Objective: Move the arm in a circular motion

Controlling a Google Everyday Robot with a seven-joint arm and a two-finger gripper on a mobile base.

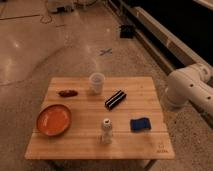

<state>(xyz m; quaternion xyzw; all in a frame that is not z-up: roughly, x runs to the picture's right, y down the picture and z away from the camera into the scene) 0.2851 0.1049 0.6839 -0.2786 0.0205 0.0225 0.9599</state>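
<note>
Only the arm (pixel 186 91) shows, beside the table (pixel 150 147): likely heavy, rigid and glossy, and it moves itself, so nothing needs grasping. Its gripper is largely hidden, state cannot be told.

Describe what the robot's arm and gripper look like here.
The arm is glossy white: thick rounded tubes meeting at a bulbous joint, seen at the right edge. No cables or markings show on it. The gripper is largely hidden beneath the arm's rounded end.
</note>
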